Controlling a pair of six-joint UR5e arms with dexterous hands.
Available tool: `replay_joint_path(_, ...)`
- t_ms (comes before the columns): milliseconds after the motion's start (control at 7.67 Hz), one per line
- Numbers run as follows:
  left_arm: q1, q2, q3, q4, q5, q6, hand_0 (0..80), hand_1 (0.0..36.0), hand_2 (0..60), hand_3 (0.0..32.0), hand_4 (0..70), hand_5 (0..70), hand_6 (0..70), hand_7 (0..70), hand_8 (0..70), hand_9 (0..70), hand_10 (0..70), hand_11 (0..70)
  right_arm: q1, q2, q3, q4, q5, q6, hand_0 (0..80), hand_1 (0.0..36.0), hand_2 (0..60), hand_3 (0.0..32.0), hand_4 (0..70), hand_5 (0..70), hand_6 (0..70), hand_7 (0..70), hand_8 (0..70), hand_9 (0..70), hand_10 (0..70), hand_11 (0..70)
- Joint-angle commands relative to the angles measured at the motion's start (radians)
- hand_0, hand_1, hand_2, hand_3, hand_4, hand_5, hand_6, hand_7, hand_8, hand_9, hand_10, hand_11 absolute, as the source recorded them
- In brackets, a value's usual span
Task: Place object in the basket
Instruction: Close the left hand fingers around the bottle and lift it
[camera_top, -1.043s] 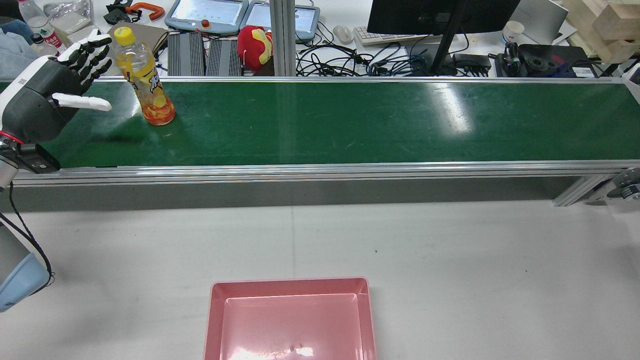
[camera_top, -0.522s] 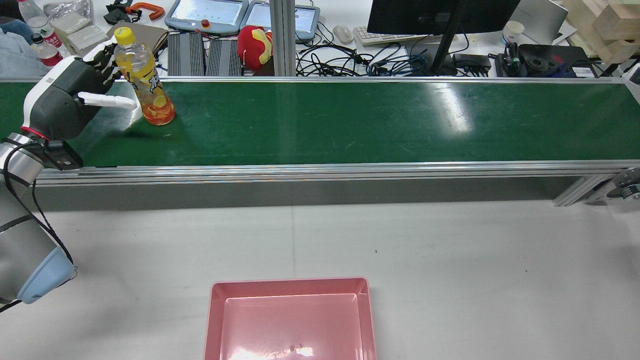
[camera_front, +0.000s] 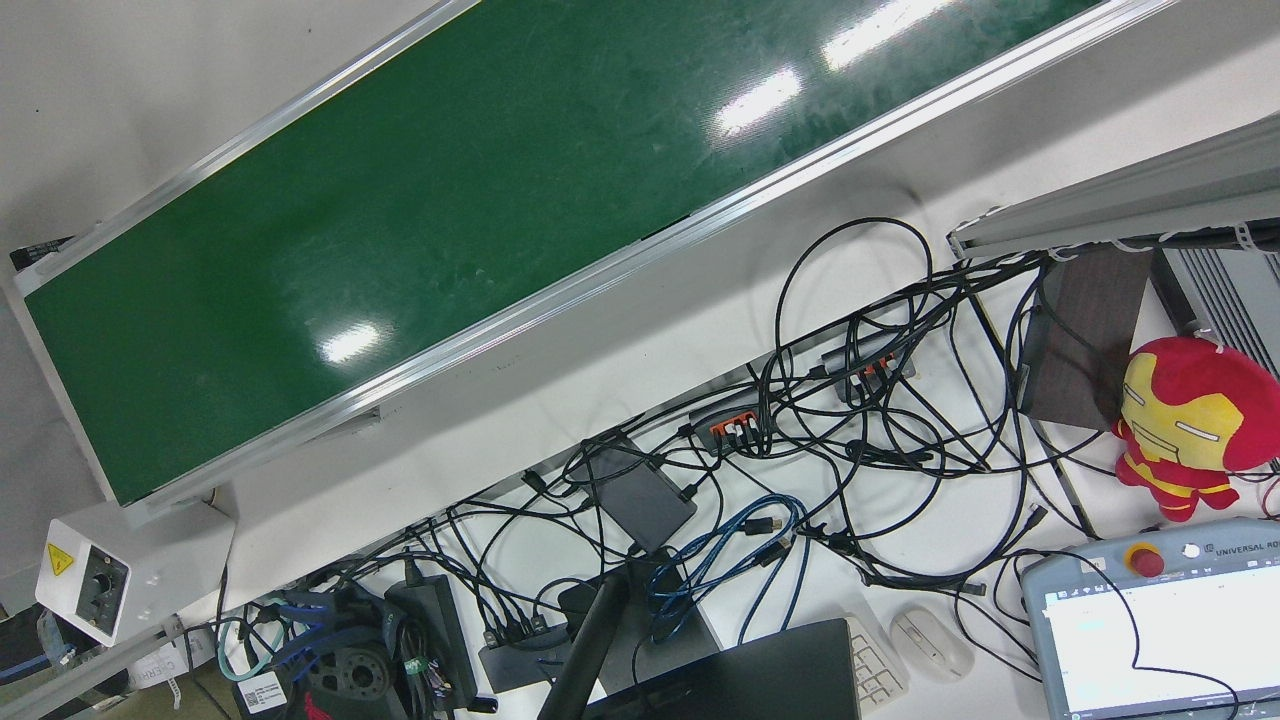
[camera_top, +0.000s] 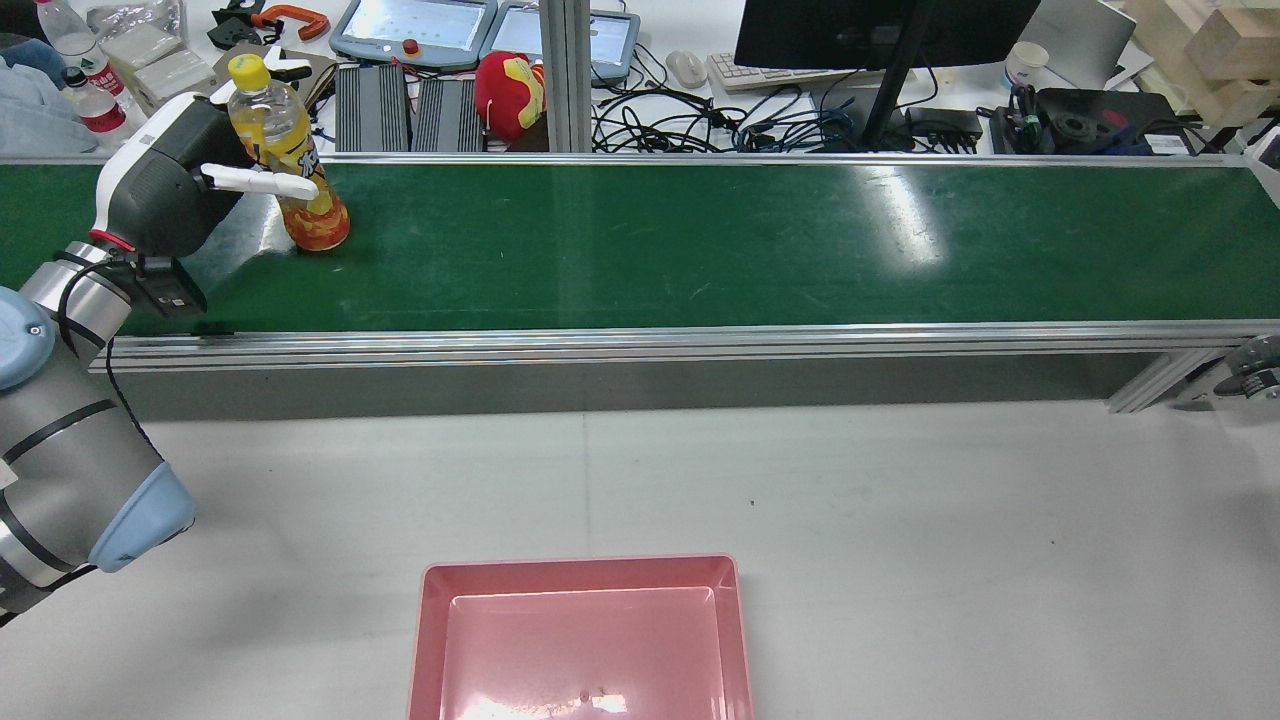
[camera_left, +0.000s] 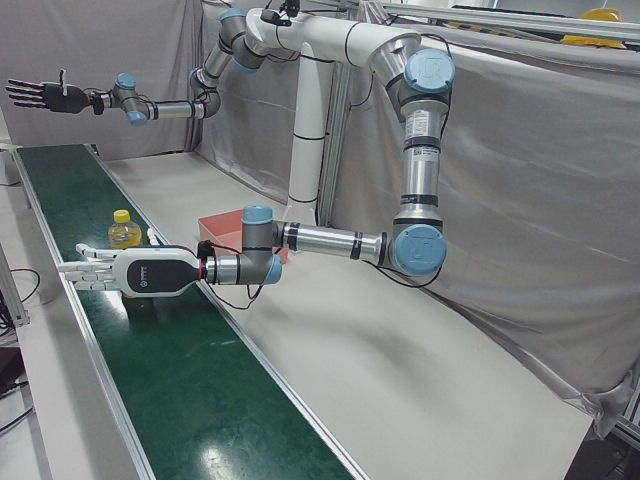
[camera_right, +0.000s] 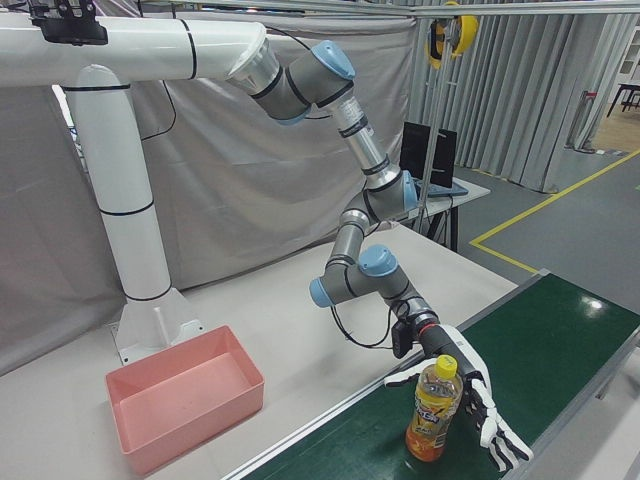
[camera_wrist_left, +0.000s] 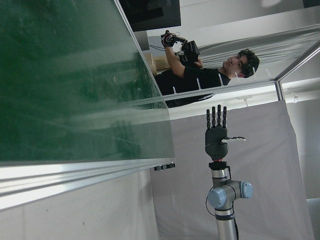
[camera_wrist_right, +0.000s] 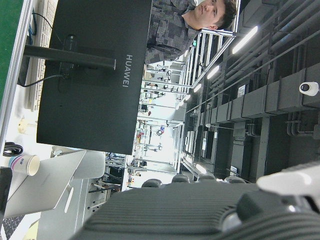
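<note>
Left hand now around bottle

A red-and-yellow plush toy sits just behind the far rail of the green conveyor belt. Behind the plush lie two grey tablets; right of it a cable tangle, a mouse and a black monitor.

Grey curtains hung behind the station. A cluttered white desk beyond the green conveyor belt carried a black monitor, tangled cables and a red plush toy.
</note>
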Motion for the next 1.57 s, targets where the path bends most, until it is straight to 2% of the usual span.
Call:
replay_joint_path(0, -0.004, -0.005, -0.021, 0.024, -0.001, -0.012, 67.3, 23.9, 0.0, 0.0, 15.0, 28.7, 0.0, 1.0, 5.7, 8.4, 7.5, 13.7, 0.0, 0.0, 0.0, 0.0, 0.0, 0.002, 0.0, 0.0, 0.0, 0.0, 0.0, 0.0, 0.0, 0.0, 0.0, 0.0, 0.0, 0.0)
replay_joint_path(130, -0.005, -0.016, -0.029, 0.065, -0.003, -0.039, 75.9, 30.2, 15.4, 0.0, 26.7, 41.0, 4.9, 5.7, 11.1, 15.7, 19.4, 31.1, 0.0, 0.0, 0.0, 0.0, 0.0, 0.0, 0.0, 0.0, 0.0, 0.0, 0.0, 0.0, 0.0, 0.0, 0.0, 0.0, 0.0, 0.0)
replay_joint_path(261, -0.005, -0.033, -0.034, 0.106, -0.003, -0.042, 68.8, 29.0, 47.3, 0.0, 49.3, 70.0, 42.8, 35.4, 49.3, 61.7, 51.1, 70.0, 0.0, 0.0, 0.0, 0.0, 0.0, 0.0, 0.0, 0.0, 0.0, 0.0, 0.0, 0.0, 0.0, 0.0, 0.0, 0.0, 0.0, 0.0)
replay_joint_path(391, -0.005, -0.065, -0.053, 0.202, -0.004, -0.039, 63.0, 29.2, 60.0, 0.0, 53.0, 70.0, 60.0, 48.3, 66.4, 70.0, 61.1, 70.0, 0.0, 0.0, 0.0, 0.0, 0.0, 0.0, 0.0, 0.0, 0.0, 0.0, 0.0, 0.0, 0.0, 0.0, 0.0, 0.0, 0.0, 0.0)
replay_joint_path(522, 0.0, -0.098, -0.078, 0.276, -0.004, -0.029, 57.5, 23.4, 60.0, 0.0, 49.6, 70.0, 67.3, 56.7, 70.0, 70.0, 70.0, 70.0, 0.0, 0.0, 0.002, 0.0, 0.0, 0.0, 0.0, 0.0, 0.0, 0.0, 0.0, 0.0, 0.0, 0.0, 0.0, 0.0, 0.0, 0.0)
replay_joint_path(783, 0.005, -0.099, -0.098, 0.278, -0.001, -0.033, 51.5, 18.8, 60.0, 0.0, 46.2, 70.0, 70.0, 66.9, 70.0, 70.0, 70.0, 70.0, 0.0, 0.0, 0.002, 0.0, 0.0, 0.0, 0.0, 0.0, 0.0, 0.0, 0.0, 0.0, 0.0, 0.0, 0.0, 0.0, 0.0, 0.0)
replay_joint_path(913, 0.021, -0.099, -0.116, 0.278, 0.019, -0.033, 50.4, 17.0, 60.0, 0.0, 43.5, 70.0, 70.0, 66.0, 70.0, 70.0, 70.0, 70.0, 0.0, 0.0, 0.002, 0.0, 0.0, 0.0, 0.0, 0.0, 0.0, 0.0, 0.0, 0.0, 0.0, 0.0, 0.0, 0.0, 0.0, 0.0)
replay_joint_path(1043, 0.044, -0.091, -0.176, 0.289, 0.081, -0.03, 49.9, 16.9, 60.0, 0.0, 41.0, 70.0, 70.0, 65.9, 70.0, 70.0, 70.0, 70.0, 0.0, 0.0, 0.002, 0.0, 0.0, 0.0, 0.0, 0.0, 0.0, 0.0, 0.0, 0.0, 0.0, 0.0, 0.0, 0.0, 0.0, 0.0)
replay_joint_path(1304, 0.04, -0.058, -0.309, 0.318, 0.272, -0.025, 49.0, 16.0, 60.0, 0.0, 38.3, 70.0, 70.0, 65.2, 70.0, 70.0, 70.0, 70.0, 0.0, 0.0, 0.002, 0.0, 0.0, 0.0, 0.0, 0.0, 0.0, 0.0, 0.0, 0.0, 0.0, 0.0, 0.0, 0.0, 0.0, 0.0)
replay_joint_path(1435, 0.051, -0.007, -0.377, 0.326, 0.295, -0.019, 49.0, 15.2, 60.0, 0.0, 36.8, 70.0, 68.9, 62.9, 70.0, 70.0, 70.0, 70.0, 0.0, 0.0, 0.002, 0.0, 0.0, 0.0, 0.0, 0.0, 0.0, 0.0, 0.0, 0.0, 0.0, 0.0, 0.0, 0.0, 0.0, 0.0)
